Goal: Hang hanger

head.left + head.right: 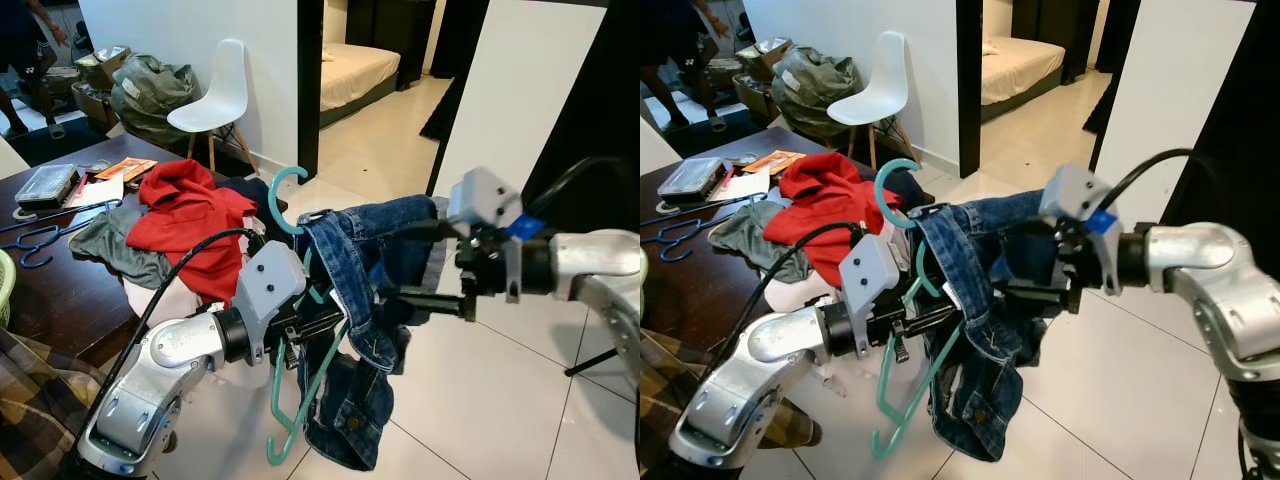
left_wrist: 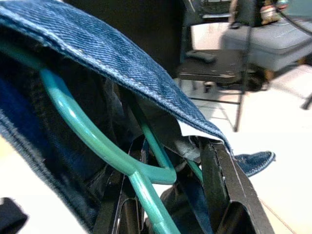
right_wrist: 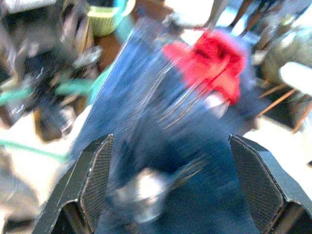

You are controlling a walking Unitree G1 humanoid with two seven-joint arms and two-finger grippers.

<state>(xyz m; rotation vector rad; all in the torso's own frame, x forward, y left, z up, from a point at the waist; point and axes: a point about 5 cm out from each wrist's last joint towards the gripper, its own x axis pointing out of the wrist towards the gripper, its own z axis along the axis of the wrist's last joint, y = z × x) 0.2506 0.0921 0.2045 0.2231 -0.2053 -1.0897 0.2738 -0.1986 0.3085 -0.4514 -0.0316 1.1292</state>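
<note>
A teal plastic hanger [image 1: 276, 196] is held in mid-air in front of me, hook upward, with a pair of blue jeans [image 1: 352, 262] draped over it and hanging toward the floor. My left gripper [image 1: 318, 322] is shut on the hanger's lower bars from the left; in the left wrist view the teal hanger [image 2: 83, 131] runs between its fingers under the denim [image 2: 112, 53]. My right gripper [image 1: 398, 264] reaches in from the right, open, with one finger above and one below a fold of the jeans. In the blurred right wrist view its fingers [image 3: 92, 180] stand wide apart before the jeans [image 3: 161, 131].
A dark wooden table [image 1: 60, 290] at left holds a red garment [image 1: 185, 215], grey cloth, blue hangers [image 1: 40, 238] and a tray. A white chair [image 1: 215, 95] stands behind it, beside a bedroom doorway [image 1: 360, 70]. A person [image 1: 25, 60] stands far left. Tiled floor [image 1: 480, 400] lies below.
</note>
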